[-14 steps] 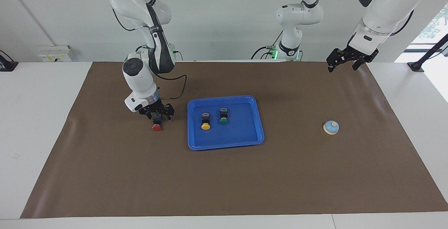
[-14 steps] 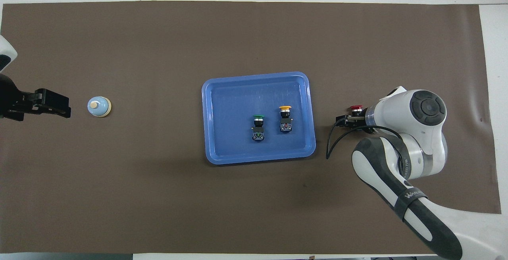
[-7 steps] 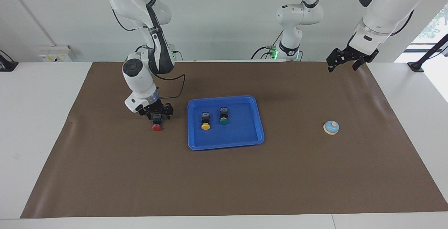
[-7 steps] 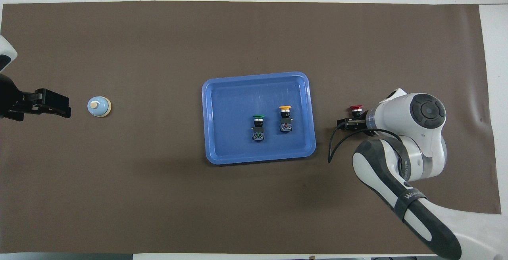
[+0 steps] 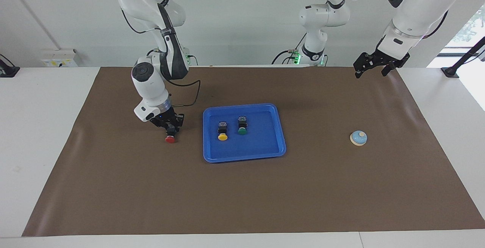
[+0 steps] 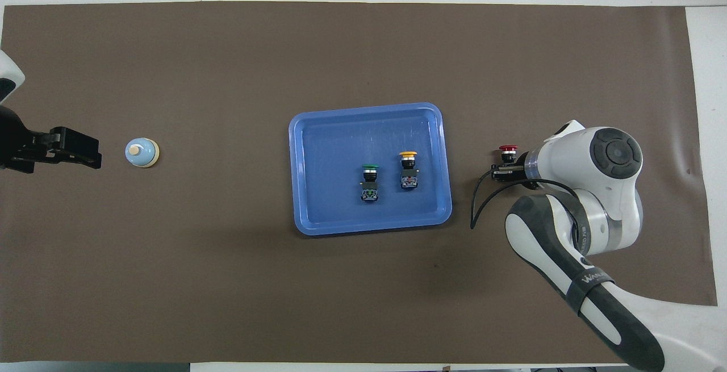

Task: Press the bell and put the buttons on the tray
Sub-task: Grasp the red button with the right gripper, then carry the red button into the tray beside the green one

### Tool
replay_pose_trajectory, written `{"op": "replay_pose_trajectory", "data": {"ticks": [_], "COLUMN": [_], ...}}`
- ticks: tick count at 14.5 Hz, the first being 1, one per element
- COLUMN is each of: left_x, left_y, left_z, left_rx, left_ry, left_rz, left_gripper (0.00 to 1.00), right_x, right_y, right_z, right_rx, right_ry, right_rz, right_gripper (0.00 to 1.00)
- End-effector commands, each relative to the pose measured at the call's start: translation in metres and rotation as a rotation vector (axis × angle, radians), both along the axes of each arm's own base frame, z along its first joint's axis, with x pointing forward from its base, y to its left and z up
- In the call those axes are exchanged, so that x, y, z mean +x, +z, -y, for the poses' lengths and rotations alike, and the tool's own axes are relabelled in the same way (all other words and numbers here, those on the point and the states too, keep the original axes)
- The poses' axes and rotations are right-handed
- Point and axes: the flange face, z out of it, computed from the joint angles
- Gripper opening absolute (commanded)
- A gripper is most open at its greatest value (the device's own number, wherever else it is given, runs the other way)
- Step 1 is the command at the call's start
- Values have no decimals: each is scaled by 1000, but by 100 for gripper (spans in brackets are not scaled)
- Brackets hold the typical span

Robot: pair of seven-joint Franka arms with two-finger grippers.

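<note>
The red button (image 5: 170,138) (image 6: 508,153) lies on the brown mat beside the blue tray (image 5: 278,142) (image 6: 301,213), toward the right arm's end of the table. My right gripper (image 5: 171,128) (image 6: 505,171) is down on it, shut on its black body. The yellow button (image 5: 222,133) (image 6: 408,166) and the green button (image 5: 242,126) (image 6: 370,179) lie side by side in the tray. The light-blue bell (image 5: 358,138) (image 6: 141,152) stands on the mat toward the left arm's end. My left gripper (image 5: 370,68) (image 6: 85,153) waits open in the air, well above the mat.
A brown mat (image 5: 242,187) covers most of the white table. A black cable (image 5: 191,96) loops from the right wrist over the mat. A third white robot base (image 5: 316,47) stands at the table's edge between the two arms.
The right gripper's fingers have closed onto the red button's black body, and the wrist has shifted slightly. The left arm, bell, tray and other buttons have not moved.
</note>
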Motion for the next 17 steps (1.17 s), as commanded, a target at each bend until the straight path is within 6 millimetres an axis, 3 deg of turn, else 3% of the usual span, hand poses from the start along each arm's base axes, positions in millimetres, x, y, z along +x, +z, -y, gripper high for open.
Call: {"op": "replay_pose_trajectory", "data": {"ticks": [1, 2, 5, 6, 8, 9, 13, 17], "left_x": [-4, -4, -4, -4, -4, -4, -4, -4], "left_y": [3, 3, 3, 3, 3, 2, 3, 3], "left_z": [-2, -2, -2, -2, -2, -2, -2, -2], "left_rx": [0, 0, 0, 0, 0, 0, 0, 0], "left_ry": [3, 5, 3, 5, 3, 3, 3, 3], "left_rz": [-6, -6, -6, -6, -6, -7, -6, -6], "left_gripper": [100, 100, 100, 100, 100, 100, 100, 100], "right_x": [30, 35, 37, 43, 59, 62, 59, 25], "right_y": [41, 50, 73, 77, 89, 88, 72, 60], "right_z": [-25, -58, -121, -141, -198, -225, -301, -356], "right_rx": [26, 35, 49, 59, 59, 54, 52, 7], "right_ry": [-30, -20, 46, 48, -5, 0, 25, 63], "right_rz": [-30, -35, -19, -35, -80, -93, -83, -58], "right_gripper": [0, 0, 0, 0, 0, 0, 0, 0]}}
